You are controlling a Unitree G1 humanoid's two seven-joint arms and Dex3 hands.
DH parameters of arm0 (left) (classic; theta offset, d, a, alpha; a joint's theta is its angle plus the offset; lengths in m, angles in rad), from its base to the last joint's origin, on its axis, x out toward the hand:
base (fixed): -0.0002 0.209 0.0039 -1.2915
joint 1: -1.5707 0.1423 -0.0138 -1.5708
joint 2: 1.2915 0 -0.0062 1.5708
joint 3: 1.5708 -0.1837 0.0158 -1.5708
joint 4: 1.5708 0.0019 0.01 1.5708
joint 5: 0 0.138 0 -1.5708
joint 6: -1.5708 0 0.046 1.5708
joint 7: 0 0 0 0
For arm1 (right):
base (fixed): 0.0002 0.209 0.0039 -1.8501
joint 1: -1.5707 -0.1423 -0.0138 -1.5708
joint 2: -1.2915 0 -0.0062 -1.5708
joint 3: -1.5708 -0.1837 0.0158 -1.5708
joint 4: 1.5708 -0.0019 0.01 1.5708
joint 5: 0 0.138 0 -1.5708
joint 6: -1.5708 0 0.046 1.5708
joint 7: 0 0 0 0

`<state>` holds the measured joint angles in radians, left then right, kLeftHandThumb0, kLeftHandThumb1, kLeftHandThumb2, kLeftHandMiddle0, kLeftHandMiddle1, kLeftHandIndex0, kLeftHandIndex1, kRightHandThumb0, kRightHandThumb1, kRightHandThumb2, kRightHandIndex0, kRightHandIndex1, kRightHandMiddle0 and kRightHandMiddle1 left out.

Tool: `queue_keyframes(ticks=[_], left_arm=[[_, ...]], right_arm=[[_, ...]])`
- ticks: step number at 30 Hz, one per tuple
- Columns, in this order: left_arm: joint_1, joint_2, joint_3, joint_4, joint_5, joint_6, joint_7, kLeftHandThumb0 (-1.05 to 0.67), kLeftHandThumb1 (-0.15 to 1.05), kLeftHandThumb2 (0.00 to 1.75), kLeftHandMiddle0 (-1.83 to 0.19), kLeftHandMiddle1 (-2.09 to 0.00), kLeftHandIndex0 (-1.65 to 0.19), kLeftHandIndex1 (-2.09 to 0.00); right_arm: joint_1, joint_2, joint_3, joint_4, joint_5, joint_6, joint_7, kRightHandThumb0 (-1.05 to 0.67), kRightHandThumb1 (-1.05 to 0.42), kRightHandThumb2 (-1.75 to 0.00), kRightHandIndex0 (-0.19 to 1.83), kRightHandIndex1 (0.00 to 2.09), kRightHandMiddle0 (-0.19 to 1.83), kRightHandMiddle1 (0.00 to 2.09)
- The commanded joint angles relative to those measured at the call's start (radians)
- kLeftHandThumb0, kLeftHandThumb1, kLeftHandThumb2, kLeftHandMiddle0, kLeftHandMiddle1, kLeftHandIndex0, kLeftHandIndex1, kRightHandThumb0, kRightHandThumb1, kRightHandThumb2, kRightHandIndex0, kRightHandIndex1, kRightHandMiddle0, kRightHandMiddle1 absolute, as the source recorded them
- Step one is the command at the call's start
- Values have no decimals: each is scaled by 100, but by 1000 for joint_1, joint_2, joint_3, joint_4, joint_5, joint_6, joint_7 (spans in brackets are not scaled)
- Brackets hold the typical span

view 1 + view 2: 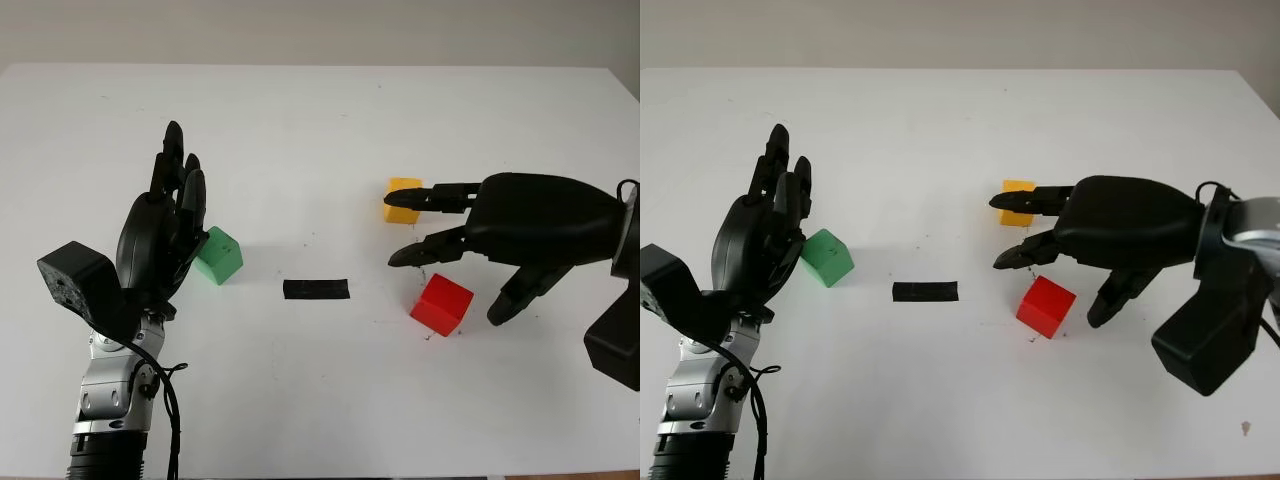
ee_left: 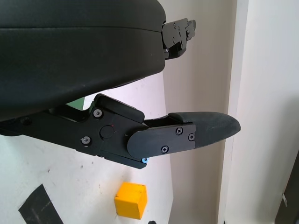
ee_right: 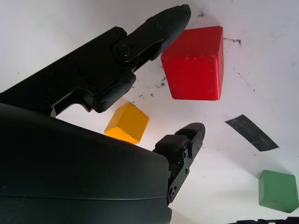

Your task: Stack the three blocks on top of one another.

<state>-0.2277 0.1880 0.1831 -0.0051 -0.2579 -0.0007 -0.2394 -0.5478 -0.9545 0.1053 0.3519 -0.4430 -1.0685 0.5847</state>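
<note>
From the head camera, three blocks lie apart on the white table (image 1: 300, 120): green block (image 1: 218, 255) at left beside the open, empty left hand (image 1: 165, 225), yellow block (image 1: 403, 199) and red block (image 1: 441, 304) at right, black tape (image 1: 316, 289) between. The open right hand (image 1: 455, 225) hovers over the red block, holding nothing. The left wrist view shows the yellow block beyond the fingers (image 2: 196, 130); the right wrist view shows the red block between fingers, not gripped.
</note>
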Motion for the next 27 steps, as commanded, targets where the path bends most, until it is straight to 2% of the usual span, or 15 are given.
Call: queue_keyframes(ticks=[1,5,9,21,27], left_arm=[[-12,3,7,-9,-7,-7,0,-76,105,54,19,0,19,0],[-9,6,8,-13,-7,-5,-2,-76,105,54,19,0,19,0],[-8,7,9,-12,-7,-6,-4,-75,105,54,19,0,19,0],[2,5,9,-21,-5,-2,2,-75,105,54,19,0,19,0],[7,7,8,-29,-8,9,-1,-75,105,54,19,0,19,0]], right_arm=[[29,-5,3,12,-18,-17,-34,-70,-70,-5,11,6,60,8],[60,-4,16,25,-32,-28,-76,-74,-69,-5,11,6,63,8],[77,-6,34,15,-27,-7,-75,-69,-72,-6,8,4,62,7],[67,50,41,95,-116,-73,-272,-53,-74,-6,24,9,87,16],[42,75,21,106,-192,-102,-399,-45,-75,-6,35,12,107,27]])
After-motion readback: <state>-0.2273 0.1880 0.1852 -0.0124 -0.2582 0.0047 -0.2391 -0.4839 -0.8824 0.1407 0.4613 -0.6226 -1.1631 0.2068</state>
